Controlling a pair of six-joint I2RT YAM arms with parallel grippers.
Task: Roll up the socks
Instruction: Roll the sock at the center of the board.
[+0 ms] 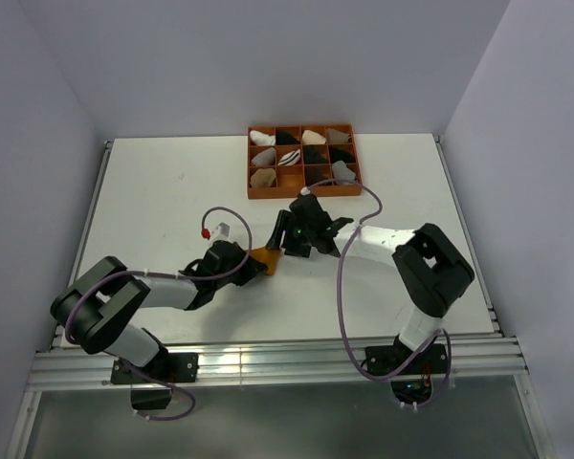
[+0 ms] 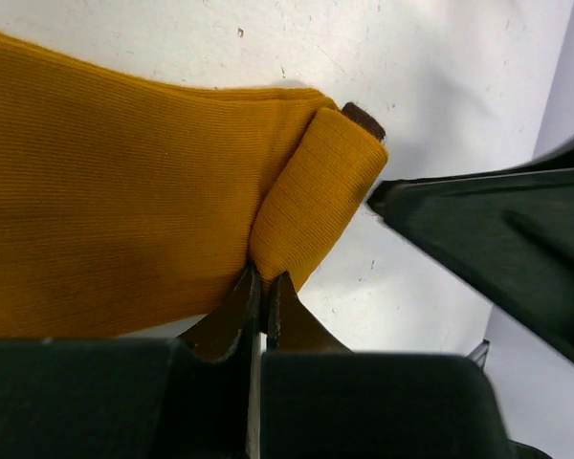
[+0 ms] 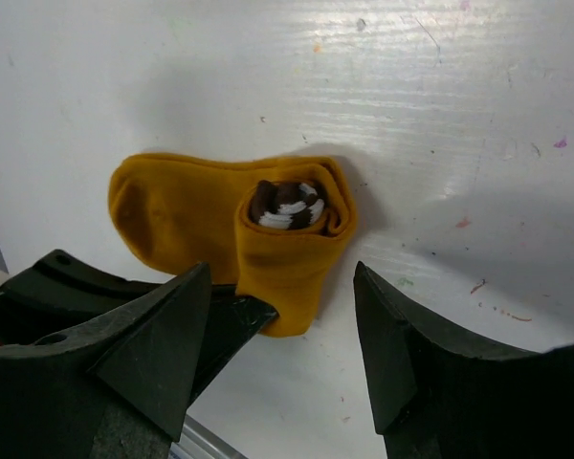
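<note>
With the orange tray (image 1: 303, 188) of sock bundles (image 1: 313, 138) well beyond both jaws on the desk (image 1: 153, 191), the right gripper (image 3: 282, 277) tilts down, jaws wide open astride the half-rolled mustard sock (image 3: 172, 206), striped cuff (image 3: 287, 206) inside, while the low left gripper (image 2: 260, 282) pinches the roll's end.

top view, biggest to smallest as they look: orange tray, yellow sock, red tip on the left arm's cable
1. orange tray
2. yellow sock, only partly showing
3. red tip, clearly the smallest
</note>
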